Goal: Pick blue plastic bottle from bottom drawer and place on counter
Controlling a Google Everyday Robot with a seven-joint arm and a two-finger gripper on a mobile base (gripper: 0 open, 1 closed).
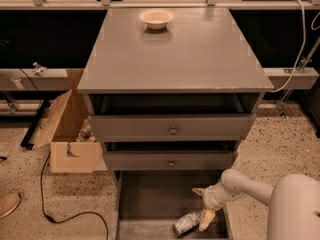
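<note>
While your tool hangs low inside the bottom drawer with its two fingers spread wide and holding nothing, the blue plastic bottle lies on its side on the drawer floor just beside the nearer finger, its label unreadable.

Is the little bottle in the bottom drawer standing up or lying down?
Lying down: the blue plastic bottle rests lengthwise on the floor of the bottom drawer, with the open gripper right beside it.
</note>
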